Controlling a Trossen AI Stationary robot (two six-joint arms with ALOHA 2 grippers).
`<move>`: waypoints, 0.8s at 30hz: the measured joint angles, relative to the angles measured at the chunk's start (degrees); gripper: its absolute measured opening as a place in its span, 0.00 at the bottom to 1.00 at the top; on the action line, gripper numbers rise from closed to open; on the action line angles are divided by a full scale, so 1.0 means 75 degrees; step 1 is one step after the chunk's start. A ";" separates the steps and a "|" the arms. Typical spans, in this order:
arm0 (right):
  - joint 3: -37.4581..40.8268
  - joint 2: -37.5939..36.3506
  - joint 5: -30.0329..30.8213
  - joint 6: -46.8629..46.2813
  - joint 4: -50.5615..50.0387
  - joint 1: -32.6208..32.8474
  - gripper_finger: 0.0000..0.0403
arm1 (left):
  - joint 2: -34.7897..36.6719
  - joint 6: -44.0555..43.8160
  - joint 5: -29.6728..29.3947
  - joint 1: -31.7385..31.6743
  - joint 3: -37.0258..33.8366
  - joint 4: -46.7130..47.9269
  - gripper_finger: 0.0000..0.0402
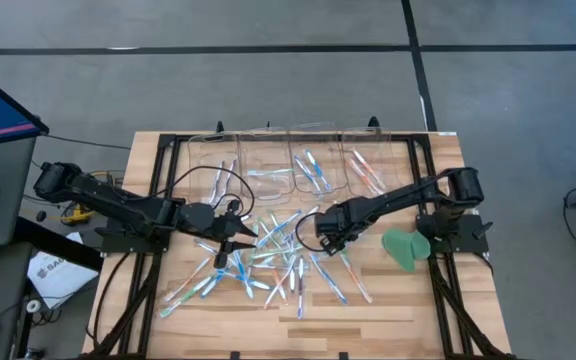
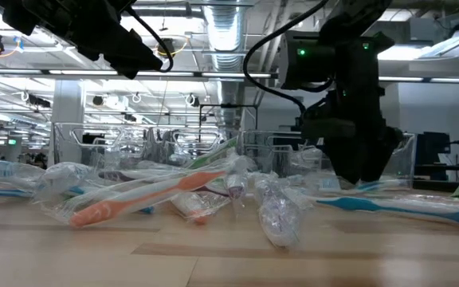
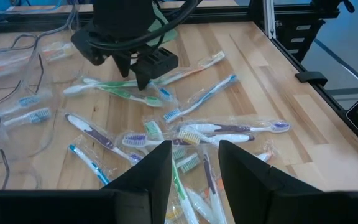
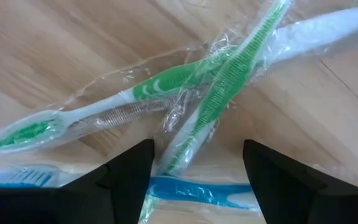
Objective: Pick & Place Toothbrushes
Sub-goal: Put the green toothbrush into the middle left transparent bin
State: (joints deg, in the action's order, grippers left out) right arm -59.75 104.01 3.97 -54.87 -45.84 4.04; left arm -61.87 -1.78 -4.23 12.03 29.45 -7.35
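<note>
Right wrist view, right hand [image 4: 194, 163] open over two crossed green toothbrushes [image 4: 185, 99], left hand [image 3: 193, 163] open.

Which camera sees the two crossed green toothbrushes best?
The right wrist view: the two wrapped green-and-white plastic toothbrushes fill it, crossed just beyond the open right end effector. The left wrist view shows green ones small beneath that arm; in the high and low views they can't be singled out.

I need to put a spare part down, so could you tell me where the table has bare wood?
The front strip of the table, between the toothbrush pile and the front edge, is bare. So is the left patch beyond the left claw. The middle is crowded with toothbrushes and the right claw; bins fill the back, a folded-looking green piece the right.
</note>
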 joint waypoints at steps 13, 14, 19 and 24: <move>0.0006 0.0011 0.0179 0.0574 0.0124 0.0061 0.04 | 0.0000 -0.0017 0.0000 0.0000 0.0000 0.0006 0.31; 0.0003 0.0011 0.0233 0.0529 0.0121 0.0069 0.04 | 0.0000 -0.0018 0.0000 0.0000 0.0000 0.0006 0.31; 0.0004 0.0014 0.0375 0.0466 0.0121 0.0200 0.04 | 0.0000 -0.0006 0.0000 0.0000 0.0000 0.0009 0.31; -0.0242 -0.0033 0.0666 0.0394 -0.0319 0.0436 0.03 | 0.0000 -0.0004 0.0000 0.0000 0.0000 0.0015 0.31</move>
State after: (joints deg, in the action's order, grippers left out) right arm -61.56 103.76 8.96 -51.92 -48.23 7.31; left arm -61.87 -1.81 -4.23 12.03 29.45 -7.25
